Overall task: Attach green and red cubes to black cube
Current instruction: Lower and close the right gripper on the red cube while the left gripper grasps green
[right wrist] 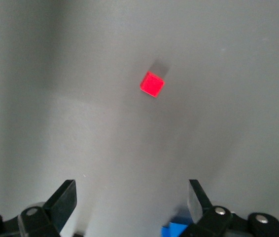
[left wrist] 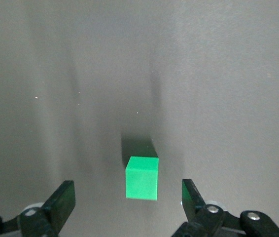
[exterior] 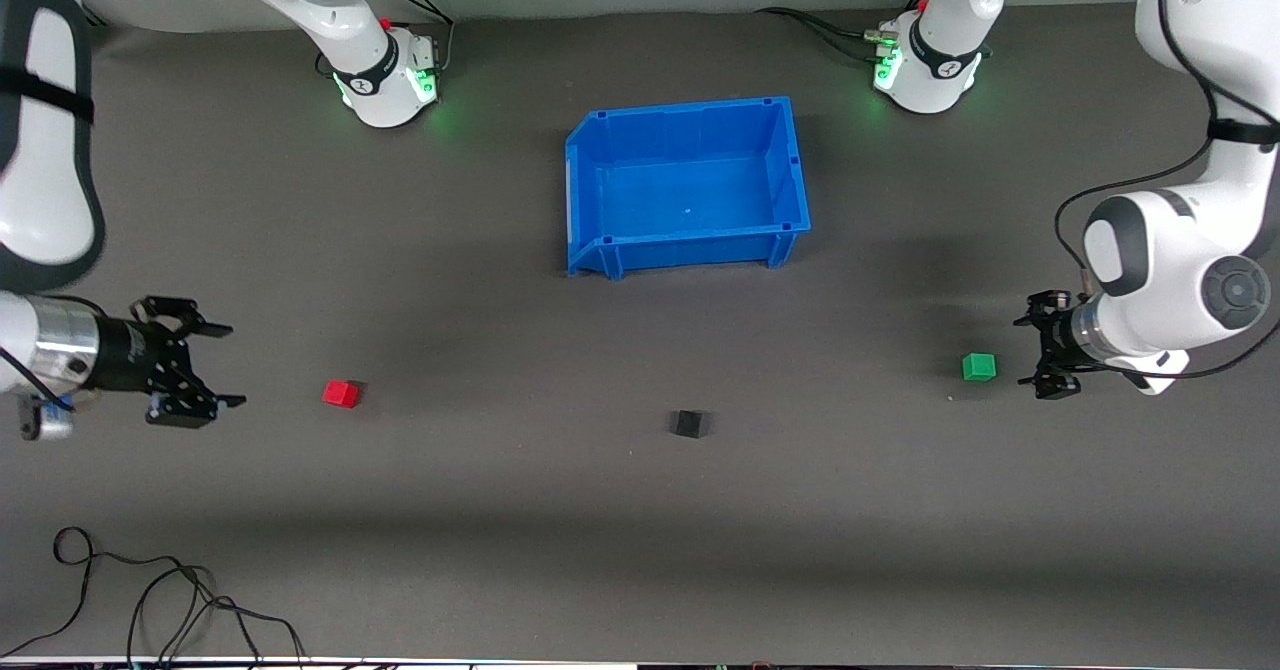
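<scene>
A blue bin (exterior: 688,186) sits on the grey table (exterior: 560,510), farther from the front camera than the cubes. The right gripper (exterior: 225,365), fingers apart, is well away from the red cube (exterior: 341,393) at the right arm's end. The left gripper (exterior: 1022,350), fingers apart, is just beside the green cube (exterior: 979,367). Between the two coloured cubes, slightly nearer the camera, lies the black cube (exterior: 690,423).

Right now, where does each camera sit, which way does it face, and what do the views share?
Front view: high across the table, facing both arms; shows blue bin, black cube, left gripper, right gripper.
Left wrist view: on the left wrist, looking down at the green cube between its open fingers.
Right wrist view: on the right wrist, looking at the red cube.
Front shares both coloured cubes.
</scene>
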### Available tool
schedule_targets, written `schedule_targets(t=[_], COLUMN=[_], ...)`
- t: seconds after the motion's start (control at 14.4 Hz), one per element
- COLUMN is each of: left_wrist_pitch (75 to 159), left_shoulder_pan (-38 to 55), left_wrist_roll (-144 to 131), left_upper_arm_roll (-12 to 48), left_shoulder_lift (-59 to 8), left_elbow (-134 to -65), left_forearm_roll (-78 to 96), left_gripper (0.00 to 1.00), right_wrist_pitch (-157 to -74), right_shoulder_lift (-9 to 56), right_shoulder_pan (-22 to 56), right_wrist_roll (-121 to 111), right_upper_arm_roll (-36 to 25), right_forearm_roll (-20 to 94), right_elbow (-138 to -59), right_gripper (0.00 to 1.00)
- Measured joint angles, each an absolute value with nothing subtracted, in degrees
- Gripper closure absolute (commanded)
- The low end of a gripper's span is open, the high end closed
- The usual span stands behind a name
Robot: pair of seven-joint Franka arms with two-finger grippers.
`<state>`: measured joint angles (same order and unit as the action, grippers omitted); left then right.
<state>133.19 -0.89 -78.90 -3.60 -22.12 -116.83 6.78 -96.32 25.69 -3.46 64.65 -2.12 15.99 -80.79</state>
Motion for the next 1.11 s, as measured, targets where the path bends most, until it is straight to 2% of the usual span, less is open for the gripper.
schedule_targets(t=[0.48,0.69,0.83,1.11], left_wrist_pitch=[142.15,142.90,142.92,142.92], left_shoulder_pan=[-0.03,0.12,0.24,0.95], left_wrist_roll=[-79.91,-80.04,-80.05,-80.10], left_upper_arm_roll=[-3.14,-2.97,-2.90,-2.78], left_shoulder_lift=[-27.54,-28.29,-28.30,-28.37], left_elbow=[-117.96,-117.96,-117.95,-117.96], left_forearm_roll=[6.87,6.87,6.87,6.87], left_gripper=[0.06,0.07,0.08,0.21], right_wrist_pitch=[-115.95,-123.72,-126.60,-127.33], right_shoulder_lift=[29.96,32.30,33.63,35.12], right_shoulder_pan=[-3.17,-2.63,-2.65,-3.04], right_wrist_roll=[64.84,64.84,64.84,64.83], right_upper_arm_roll=[-1.92,-1.78,-1.80,-1.97], right_forearm_roll=[20.47,21.32,24.30,28.20], right_elbow=[-93.04,-97.55,-99.34,-100.59], right_gripper=[0.00,0.00,0.00,0.00])
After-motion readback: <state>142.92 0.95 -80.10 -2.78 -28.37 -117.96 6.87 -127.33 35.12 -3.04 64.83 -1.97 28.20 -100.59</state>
